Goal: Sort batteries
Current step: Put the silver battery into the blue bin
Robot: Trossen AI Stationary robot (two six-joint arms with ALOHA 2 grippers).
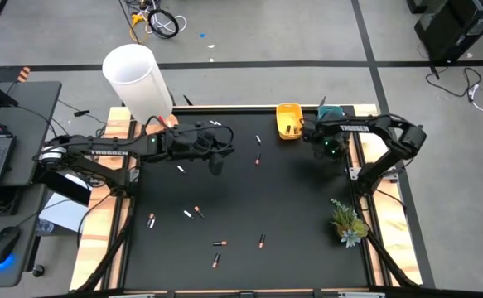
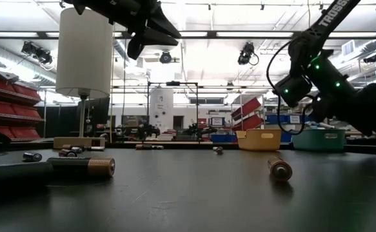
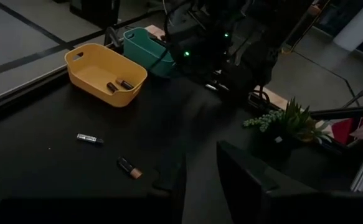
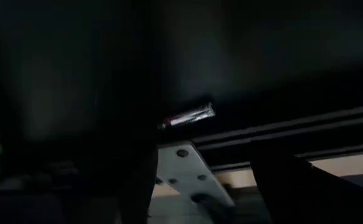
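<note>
Several small batteries lie scattered on the black mat, e.g. [image 1: 258, 139], [image 1: 181, 169], [image 1: 198, 210], [image 1: 219, 242]. Two batteries [image 3: 116, 85] rest inside the yellow tray [image 1: 288, 120]. My left gripper [image 1: 216, 160] hangs open above the mat's far middle. Two batteries [image 3: 89, 139], [image 3: 130, 168] lie on the mat ahead of it. My right gripper [image 1: 326, 146] is raised beside the trays and open. A silver battery with a red end [image 4: 187, 117] shows beyond its fingertips [image 4: 203, 162], near the mat's right edge and apart from both fingers.
The teal tray [image 3: 147, 46] stands next to the yellow one at the far edge. A white cylinder [image 1: 137, 79] rises at the far left corner. A small plant [image 1: 347, 222] sits by the right edge. Large batteries [image 2: 84, 167], [image 2: 280, 169] lie close to the low camera.
</note>
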